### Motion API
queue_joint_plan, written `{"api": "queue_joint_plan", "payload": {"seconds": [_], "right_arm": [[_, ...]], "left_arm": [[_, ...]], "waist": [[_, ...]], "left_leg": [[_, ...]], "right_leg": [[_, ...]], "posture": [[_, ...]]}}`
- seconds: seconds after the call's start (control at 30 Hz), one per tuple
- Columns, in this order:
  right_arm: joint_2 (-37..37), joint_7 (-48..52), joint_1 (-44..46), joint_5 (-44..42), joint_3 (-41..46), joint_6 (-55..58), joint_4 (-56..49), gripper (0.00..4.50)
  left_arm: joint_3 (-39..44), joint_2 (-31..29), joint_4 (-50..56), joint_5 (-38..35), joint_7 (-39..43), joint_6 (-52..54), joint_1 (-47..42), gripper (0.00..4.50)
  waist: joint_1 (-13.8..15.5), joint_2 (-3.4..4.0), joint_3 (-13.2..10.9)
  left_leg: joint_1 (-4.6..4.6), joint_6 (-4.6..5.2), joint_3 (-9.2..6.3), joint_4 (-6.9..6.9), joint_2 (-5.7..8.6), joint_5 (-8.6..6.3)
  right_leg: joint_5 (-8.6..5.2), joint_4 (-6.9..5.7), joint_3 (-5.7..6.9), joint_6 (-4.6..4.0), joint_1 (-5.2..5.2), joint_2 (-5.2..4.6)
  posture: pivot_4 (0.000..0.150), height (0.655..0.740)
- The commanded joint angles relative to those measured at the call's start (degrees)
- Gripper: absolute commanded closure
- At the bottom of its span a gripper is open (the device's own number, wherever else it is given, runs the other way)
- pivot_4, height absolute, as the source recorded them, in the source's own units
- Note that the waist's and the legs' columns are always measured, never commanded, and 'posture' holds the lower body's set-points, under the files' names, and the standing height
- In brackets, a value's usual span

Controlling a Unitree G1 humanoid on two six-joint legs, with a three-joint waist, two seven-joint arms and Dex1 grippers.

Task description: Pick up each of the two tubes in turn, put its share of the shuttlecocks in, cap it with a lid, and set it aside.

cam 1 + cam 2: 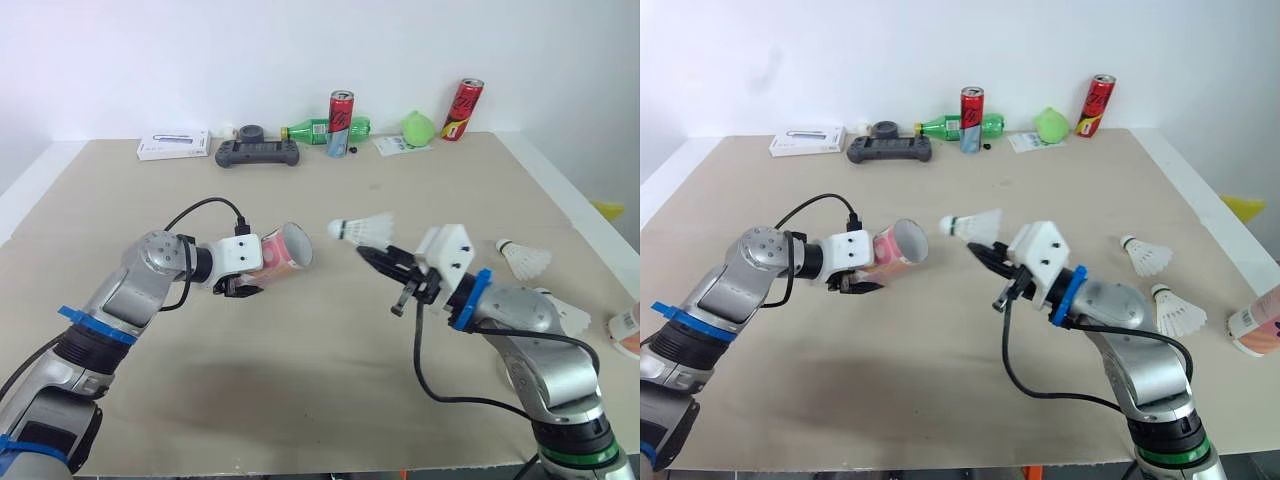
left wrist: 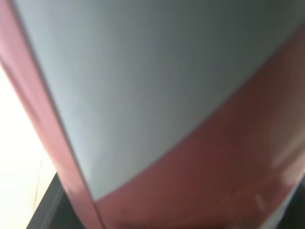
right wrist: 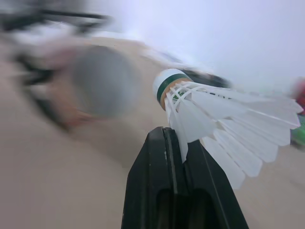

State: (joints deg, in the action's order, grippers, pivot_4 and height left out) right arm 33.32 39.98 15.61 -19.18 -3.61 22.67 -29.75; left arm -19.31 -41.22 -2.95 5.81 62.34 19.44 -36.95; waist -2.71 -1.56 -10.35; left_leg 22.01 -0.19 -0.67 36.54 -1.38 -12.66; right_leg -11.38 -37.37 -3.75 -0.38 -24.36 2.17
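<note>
Left eye view: the left gripper (image 1: 243, 287) holds a pink tube (image 1: 285, 250) clear of the surface (image 1: 330, 400), near the middle of the scene. Its fingers are clamped on the tube's body from the side and above. The tube is tilted, its open mouth raised and turned toward the robot's right side.

Facing it, the right gripper (image 1: 366, 256) carries a white shuttlecock (image 1: 362, 228), also in the air. The right wrist view shows the two black fingers (image 3: 157, 162) pressed together on the lower edge of the feather skirt. The green-banded cork points toward the tube's mouth. Cork and mouth are near each other but apart — a gap of bare surface shows between them.

On the surface to the robot's right lie two more shuttlecocks, one (image 1: 1145, 255) farther from the robot and one (image 1: 1178, 312) closer, beside the right forearm. Past them, at the right edge of the surface, a second tube (image 1: 1255, 328) stands upright, partly cut off by the frame.

Along the far edge — well apart from both arms — sit:
- a white box (image 1: 174, 145)
- a black controller (image 1: 258, 152)
- a green bottle (image 1: 320, 129) on its side
- an upright red can (image 1: 341, 122)
- a green object (image 1: 418, 127) whose kind I cannot tell
- a second upright can (image 1: 463, 109) near the wall
</note>
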Motion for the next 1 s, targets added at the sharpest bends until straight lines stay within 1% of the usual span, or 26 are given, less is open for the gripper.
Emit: {"api": "queue_joint_plan", "payload": {"seconds": [0.03,0.1,0.2,0.33,0.37,0.4,0.43,0.47,0.5,0.53,0.57,0.6,0.67,0.73,0.77,0.8,0.87,0.93,1.0], "right_arm": [[-0.9,1.0,4.5,4.5,-6.6,-1.5,1.1,4.39],[-2.6,0.5,7.3,8.2,-10.5,-3.2,4.4,4.39],[-5.1,0.0,10.7,11.0,-13.3,-4.6,7.3,4.39],[-6.5,1.3,12.1,11.1,-14.1,-4.7,8.3,4.39],[-6.8,1.6,12.3,10.4,-13.8,-4.0,8.1,3.96],[-7.1,2.0,12.2,9.5,-13.4,-3.3,7.6,3.96],[-7.4,2.2,11.9,8.3,-12.7,-2.4,7.1,3.67],[-7.7,1.9,11.2,6.9,-11.3,-1.6,6.3,3.53],[-8.1,1.4,10.5,5.6,-9.8,-0.8,5.9,2.87],[-8.4,0.5,9.7,4.4,-8.2,0.0,5.3,2.63],[-8.4,-0.4,8.2,3.5,-6.7,0.6,4.2,2.14],[-8.7,-2.1,5.6,2.1,-4.2,1.9,2.0,1.9],[-8.9,-4.4,1.0,0.3,-0.6,3.5,-1.8,1.09],[-10.1,-8.4,-5.0,-0.4,4.0,3.9,-6.1,0.59],[-11.3,-11.1,-7.8,-0.2,6.5,3.8,-7.9,0.11],[-12.8,-14.2,-10.6,0.7,9.0,3.1,-9.1,0.01],[-16.5,-21.5,-16.7,4.6,14.0,1.0,-10.3,0.01],[-19.1,-27.1,-21.4,9.0,16.5,-0.7,-10.4,0.01],[-20.9,-31.4,-24.9,11.9,18.8,-1.0,-10.2,0.01]], "left_arm": [[-2.1,0.9,-3.5,1.7,0.3,0.0,0.2,1.57],[-2.2,1.4,-4.4,1.9,0.4,-0.4,-0.3,1.57],[-2.2,2.1,-4.3,2.2,0.6,-0.5,-0.2,1.57],[-2.1,2.4,-3.6,2.4,0.5,-0.4,0.6,1.57],[-1.9,2.5,-3.7,2.4,0.4,-0.5,0.7,1.57],[-1.8,2.5,-3.8,2.5,0.3,-0.6,0.7,1.57],[-1.8,2.6,-4.0,2.5,0.3,-0.7,0.7,1.57],[-1.7,2.7,-4.2,2.6,0.1,-0.7,0.6,1.57],[-1.7,2.9,-4.8,2.7,0.0,-0.9,0.3,1.57],[-1.7,3.2,-5.2,2.8,-0.1,-1.0,0.1,1.57],[-1.6,3.4,-5.4,2.8,-0.3,-1.0,0.0,1.57],[-1.5,3.6,-5.5,2.9,-0.5,-1.0,-0.1,1.57],[-1.4,3.9,-5.7,2.9,-0.9,-1.3,-0.1,1.57],[-1.3,4.3,-5.7,2.8,-1.1,-1.6,-0.1,1.57],[-1.4,4.5,-5.8,2.9,-1.2,-1.7,0.0,1.57],[-1.4,4.8,-5.8,2.9,-1.3,-1.8,0.1,1.57],[-1.5,5.5,-5.9,2.9,-1.7,-2.0,0.2,1.57],[-1.5,6.1,-6.3,2.9,-2.2,-2.2,0.2,1.57],[-1.7,6.6,-6.6,3.1,-2.5,-2.4,0.1,1.57]], "waist": [[0.0,0.01,0.0],[-0.1,0.06,0.0],[0.1,0.06,0.0],[0.0,0.03,0.1],[0.0,0.03,0.1],[0.0,0.03,0.1],[0.0,0.03,0.1],[0.0,0.03,0.1],[0.0,0.04,0.1],[0.2,0.04,0.1],[0.2,0.04,0.1],[0.4,0.05,0.1],[0.6,0.07,0.1],[0.7,0.11,0.1],[0.7,0.13,0.2],[0.8,0.16,0.2],[0.9,0.21,0.2],[0.9,0.32,0.3],[0.9,0.49,0.4]], "left_leg": [[0.0,0.0,0.01,0.0,0.0,0.0],[-0.06,0.03,0.1,0.01,0.0,0.03],[-0.03,0.14,0.09,0.0,0.0,0.14],[0.08,0.09,0.06,0.0,0.16,0.24],[0.07,0.09,0.1,0.0,0.16,0.24],[0.07,0.09,0.1,0.0,0.17,0.24],[0.07,0.09,0.1,0.0,0.18,0.24],[0.07,0.09,0.1,-0.01,0.17,0.24],[0.06,0.11,0.06,-0.01,0.15,0.25],[0.06,0.11,0.04,-0.01,0.15,0.26],[0.08,0.11,-0.04,-0.02,0.17,0.27],[0.09,0.11,-0.08,-0.01,0.2,0.28],[0.15,0.11,-0.22,-0.04,0.29,0.28],[0.23,0.11,-0.28,-0.1,0.5,0.28],[0.24,0.11,-0.31,-0.12,0.54,0.28],[0.25,0.11,-0.29,-0.12,0.59,0.28],[0.29,0.1,-0.34,-0.11,0.63,0.27],[0.32,0.08,-0.43,-0.09,0.64,0.28],[0.31,0.05,-0.41,-0.09,0.66,0.3]], "right_leg": [[0.0,0.0,0.0,0.0,0.0,0.0],[0.0,0.02,-0.01,0.0,0.0,-0.05],[0.0,0.08,0.02,0.0,0.01,-0.05],[0.01,0.08,-0.06,0.01,0.0,-0.15],[0.01,0.08,-0.08,0.02,0.01,-0.18],[0.01,0.08,-0.08,0.02,0.01,-0.19],[0.02,0.08,-0.08,0.03,0.01,-0.2],[0.02,0.08,-0.08,0.03,0.01,-0.2],[0.02,0.08,-0.05,0.03,0.01,-0.18],[0.02,0.08,-0.03,0.03,0.01,-0.18],[0.02,0.08,0.0,0.03,0.03,-0.18],[0.02,0.08,0.01,0.03,0.05,-0.2],[0.02,0.08,0.02,0.03,0.09,-0.31],[0.02,0.1,0.0,0.03,0.08,-0.5],[0.02,0.11,-0.01,0.03,0.09,-0.55],[0.02,0.11,-0.03,0.03,0.08,-0.59],[0.02,0.12,-0.02,0.03,0.07,-0.65],[0.01,0.23,0.08,0.03,0.09,-0.71],[0.01,0.31,0.21,0.03,0.1,-1.04]], "posture": [[0.15,0.74],[0.15,0.74],[0.15,0.74],[0.15,0.74],[0.15,0.74],[0.15,0.74],[0.15,0.74],[0.15,0.74],[0.15,0.74],[0.15,0.74],[0.15,0.74],[0.15,0.74],[0.15,0.74],[0.15,0.74],[0.15,0.74],[0.15,0.74],[0.15,0.74],[0.15,0.74],[0.15,0.74]]}}
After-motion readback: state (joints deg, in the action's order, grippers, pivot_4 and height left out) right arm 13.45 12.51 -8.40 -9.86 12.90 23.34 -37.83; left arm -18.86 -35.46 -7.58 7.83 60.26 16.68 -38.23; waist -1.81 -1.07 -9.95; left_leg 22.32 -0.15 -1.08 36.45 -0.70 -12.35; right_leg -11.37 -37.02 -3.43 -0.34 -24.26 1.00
